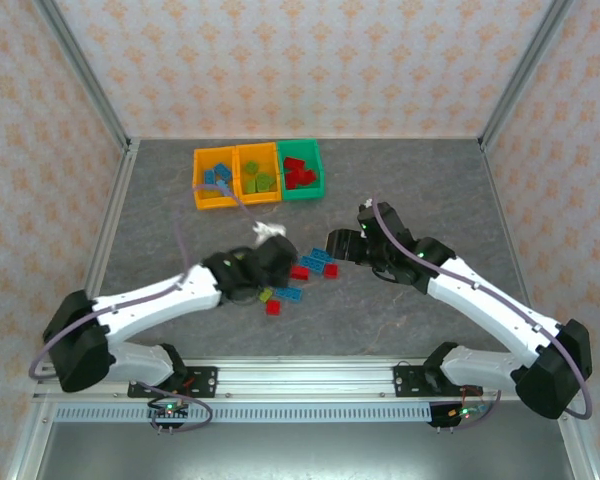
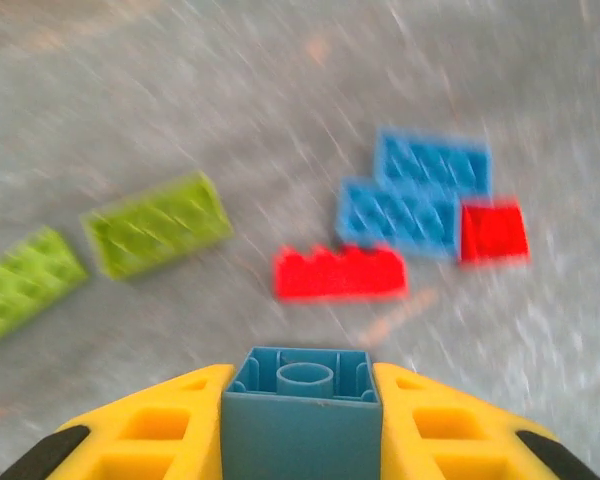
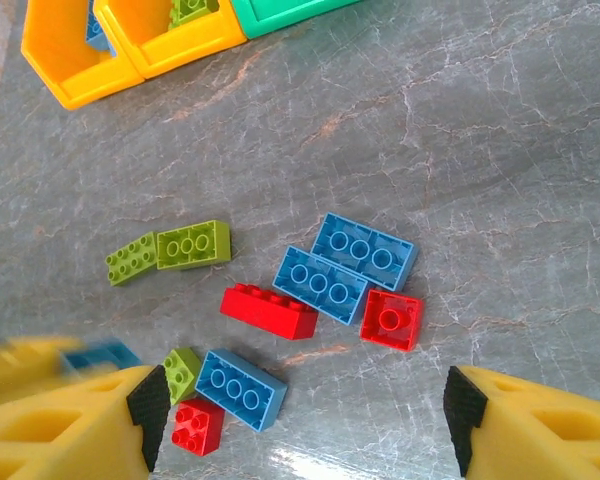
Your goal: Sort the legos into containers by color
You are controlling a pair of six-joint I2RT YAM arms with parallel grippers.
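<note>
My left gripper (image 2: pixel 302 385) is shut on a blue brick (image 2: pixel 300 425), held hollow underside up a little above the table. Ahead of it, blurred, lie two lime bricks (image 2: pixel 155 222), a long red one (image 2: pixel 340 272), two blue ones (image 2: pixel 400 212) and a small red one (image 2: pixel 493 231). My right gripper (image 3: pixel 306 420) hangs open over the same loose pile (image 1: pixel 302 272), holding nothing. Under it lie blue bricks (image 3: pixel 320 284), a long red brick (image 3: pixel 268 310), a square red one (image 3: pixel 391 319) and lime bricks (image 3: pixel 192 244).
Three bins stand in a row at the back. The left orange-yellow one (image 1: pixel 197 180) holds blue bricks, the middle orange-yellow one (image 1: pixel 257 193) lime ones, the green one (image 1: pixel 302 195) red ones. A small white part is mounted on the left arm (image 1: pixel 270 262). Patterned walls enclose the table.
</note>
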